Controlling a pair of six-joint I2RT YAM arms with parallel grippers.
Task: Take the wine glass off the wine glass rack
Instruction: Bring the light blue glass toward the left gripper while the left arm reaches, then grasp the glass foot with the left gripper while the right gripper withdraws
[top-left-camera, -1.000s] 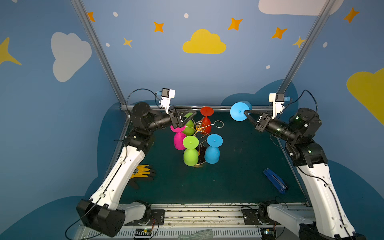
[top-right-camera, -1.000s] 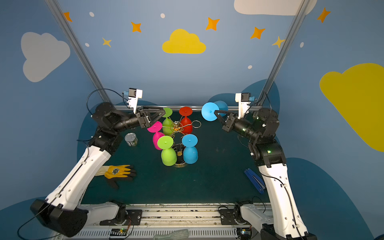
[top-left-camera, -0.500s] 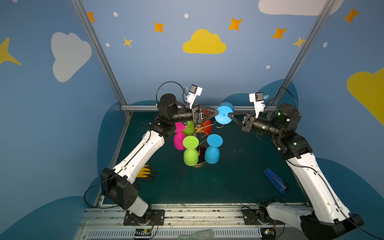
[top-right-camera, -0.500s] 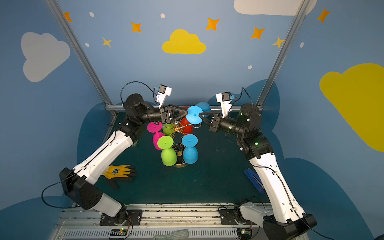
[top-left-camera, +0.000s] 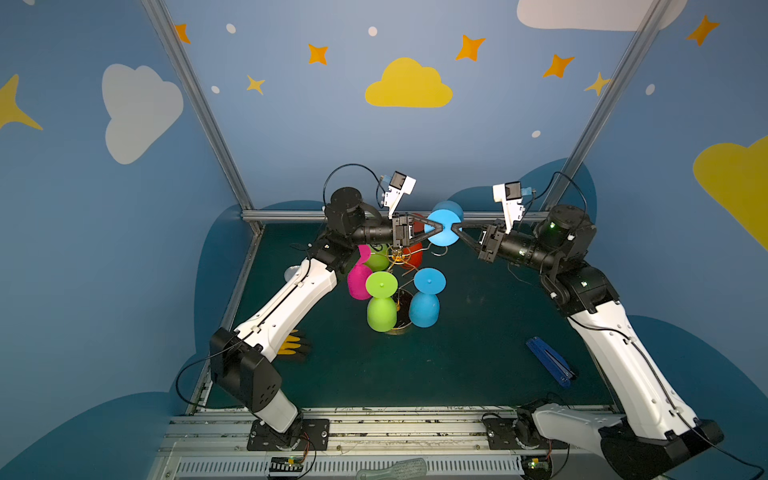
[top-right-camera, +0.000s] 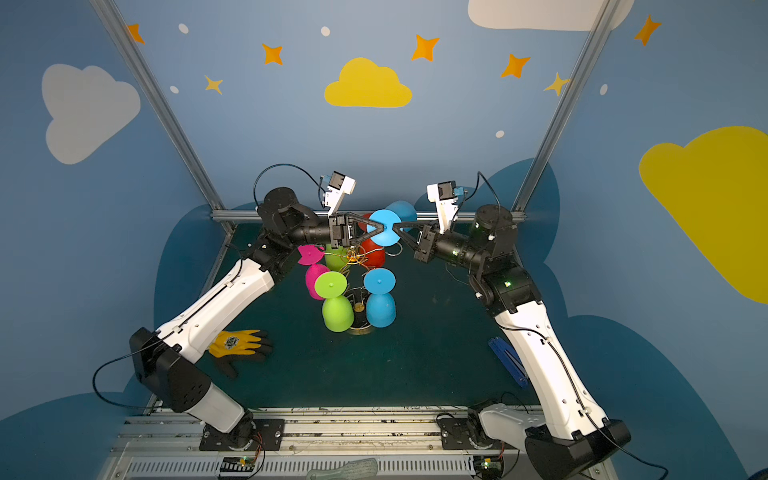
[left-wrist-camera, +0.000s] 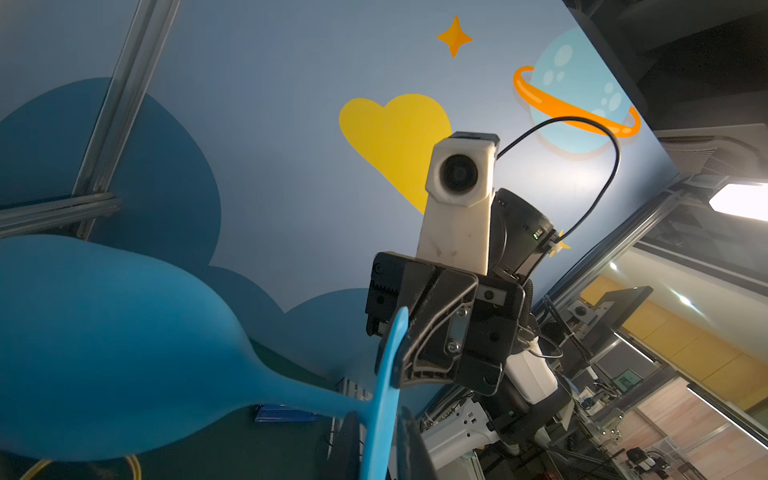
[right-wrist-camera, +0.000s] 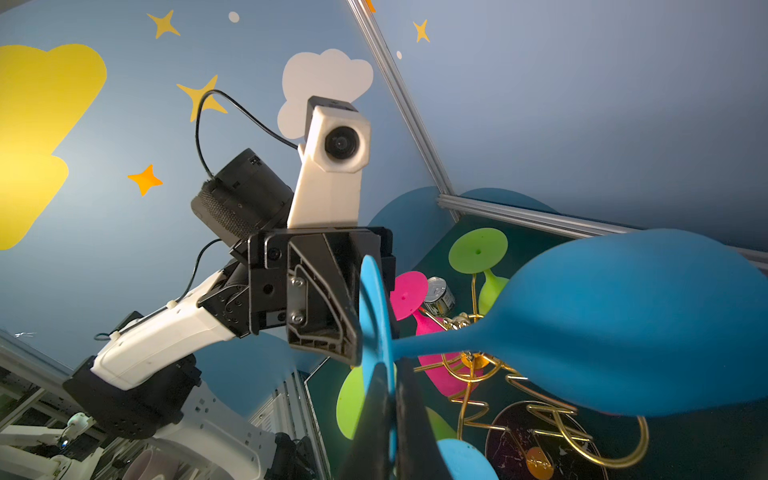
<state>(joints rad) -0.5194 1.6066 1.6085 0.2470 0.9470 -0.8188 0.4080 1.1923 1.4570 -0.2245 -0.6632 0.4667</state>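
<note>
A blue wine glass (top-left-camera: 443, 218) (top-right-camera: 383, 239) lies sideways in the air above the wine glass rack (top-left-camera: 398, 258) (top-right-camera: 352, 258), a gold wire stand. Both grippers hold its round foot from opposite sides. My left gripper (top-left-camera: 437, 227) (left-wrist-camera: 380, 449) is shut on the foot's edge, which runs between its dark fingers. My right gripper (top-left-camera: 458, 228) (right-wrist-camera: 390, 436) is shut on the same foot. The bowl (left-wrist-camera: 104, 353) (right-wrist-camera: 623, 324) points toward the back wall. Several other glasses in pink, green, red and blue hang upside down on the rack.
The rack's round dark base (right-wrist-camera: 540, 440) (top-left-camera: 400, 329) stands on the green mat mid-table. A yellow glove (top-right-camera: 237, 343) lies front left beside the left arm. A blue flat tool (top-left-camera: 548, 361) lies front right. A tin can (right-wrist-camera: 438, 297) stands behind the rack at the left.
My left arm swung from the rack's left side over to the blue glass and closed on its foot. My right arm carried the glass leftward toward the middle, still shut on it.
</note>
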